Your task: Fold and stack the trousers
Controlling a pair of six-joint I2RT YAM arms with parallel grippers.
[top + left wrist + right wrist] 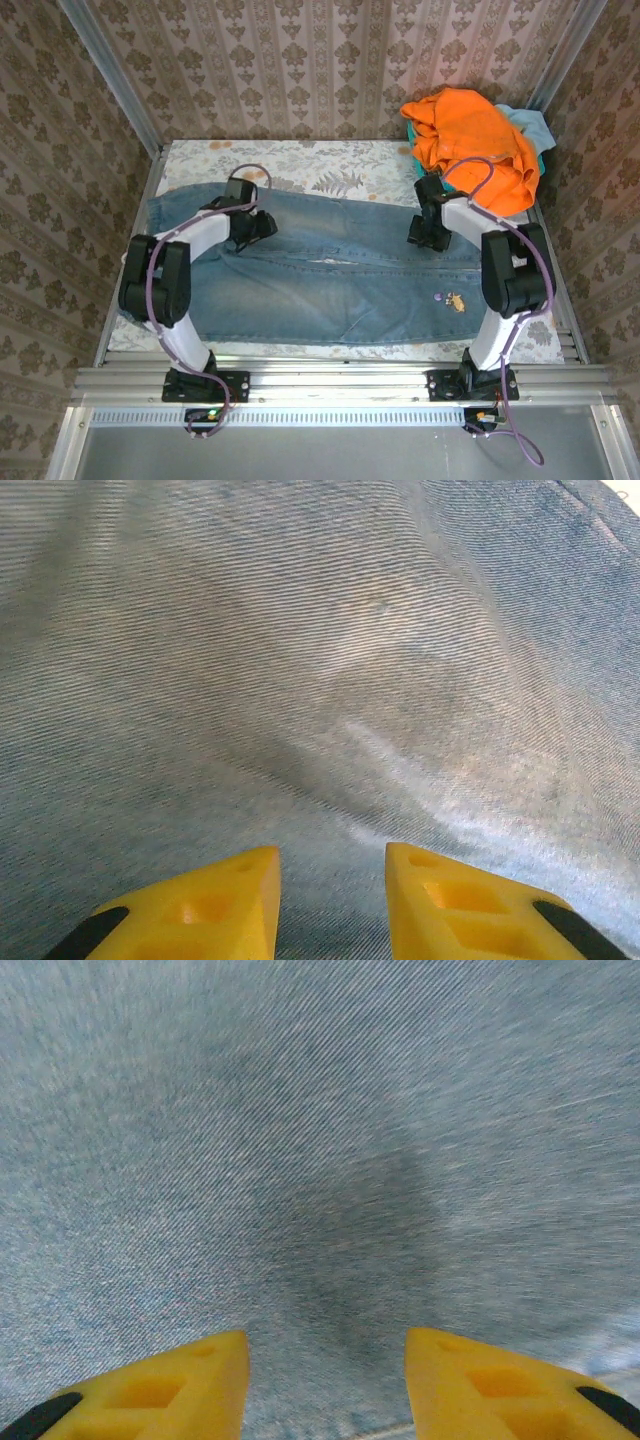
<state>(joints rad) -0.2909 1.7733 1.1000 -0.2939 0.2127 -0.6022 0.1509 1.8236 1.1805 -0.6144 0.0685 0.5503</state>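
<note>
My left gripper [332, 855] and my right gripper [326, 1338] both hang with fingers apart, close over the trousers [340, 285], which lie spread flat crosswise on the table [300, 160].

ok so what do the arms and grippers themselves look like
The left arm and right arm have white links, black joint housings, a purple cable each, and black base plates. The left gripper and right gripper have yellow wedge-shaped plastic fingers with moulded recesses and black backing.
</note>
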